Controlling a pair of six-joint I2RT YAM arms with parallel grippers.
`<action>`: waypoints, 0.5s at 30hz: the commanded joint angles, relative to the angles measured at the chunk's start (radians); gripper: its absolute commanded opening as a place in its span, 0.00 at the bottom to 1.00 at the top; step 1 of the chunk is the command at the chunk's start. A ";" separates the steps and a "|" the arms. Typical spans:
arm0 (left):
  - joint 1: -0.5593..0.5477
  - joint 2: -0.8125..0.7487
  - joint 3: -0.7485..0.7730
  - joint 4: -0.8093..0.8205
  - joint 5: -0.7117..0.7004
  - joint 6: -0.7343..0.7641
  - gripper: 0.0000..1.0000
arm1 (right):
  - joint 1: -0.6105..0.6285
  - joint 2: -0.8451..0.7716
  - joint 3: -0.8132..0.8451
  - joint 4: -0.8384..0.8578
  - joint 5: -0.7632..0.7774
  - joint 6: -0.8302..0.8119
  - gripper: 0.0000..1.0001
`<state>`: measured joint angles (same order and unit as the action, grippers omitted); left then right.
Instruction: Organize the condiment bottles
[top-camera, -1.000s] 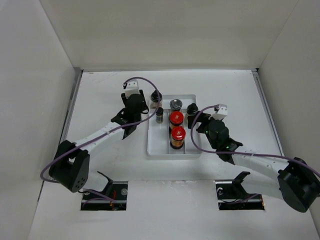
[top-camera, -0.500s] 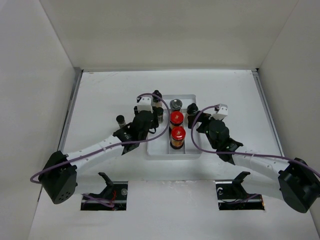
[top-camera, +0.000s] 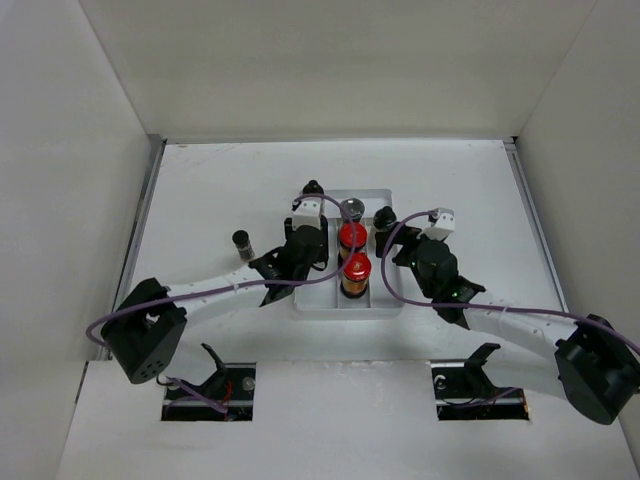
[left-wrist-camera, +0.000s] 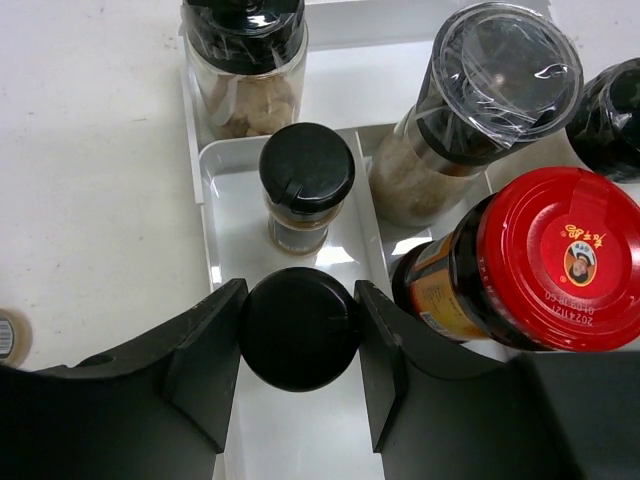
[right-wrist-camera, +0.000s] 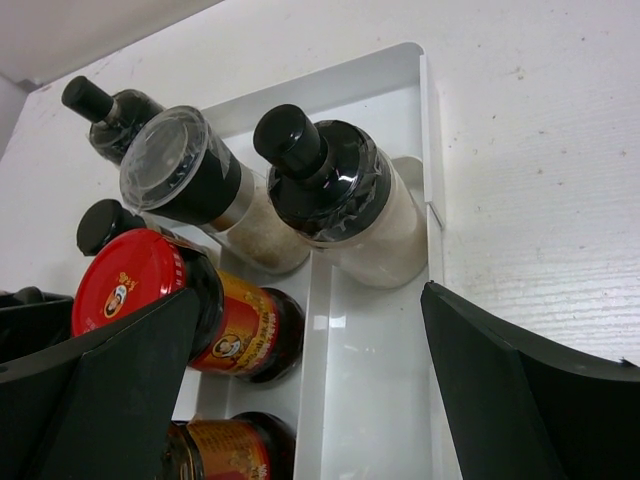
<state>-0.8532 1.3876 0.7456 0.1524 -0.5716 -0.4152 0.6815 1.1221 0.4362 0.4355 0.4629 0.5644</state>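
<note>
Shallow white rect. tray (top-camera: 382, 297) mid white table (top-camera: 200, 185).

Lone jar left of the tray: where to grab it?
Probably its body just under the black cap, coming down from above: the lone jar stands upright on the table, apart from the tray, with room on both sides.

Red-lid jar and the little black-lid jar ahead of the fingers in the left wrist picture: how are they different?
The red-lid jar has a wide red lid with a picture; the little black-lid jar has a narrower, plain black lid. The red-lid jar stands in the tray's middle channel, the little black-lid jar in its left channel. Both stand upright. The left fingers grip another black-lid jar.
</note>
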 joint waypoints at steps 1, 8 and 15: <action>0.000 0.030 0.031 0.085 0.003 0.000 0.36 | 0.005 -0.005 0.013 0.069 0.000 -0.005 1.00; -0.005 0.079 0.047 0.067 -0.008 0.006 0.37 | 0.003 -0.018 0.009 0.066 0.000 -0.001 1.00; -0.013 0.076 0.044 0.065 -0.010 0.006 0.59 | 0.005 -0.016 0.010 0.065 0.002 -0.006 1.00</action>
<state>-0.8570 1.4731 0.7567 0.1905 -0.5747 -0.4122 0.6815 1.1210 0.4362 0.4370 0.4629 0.5644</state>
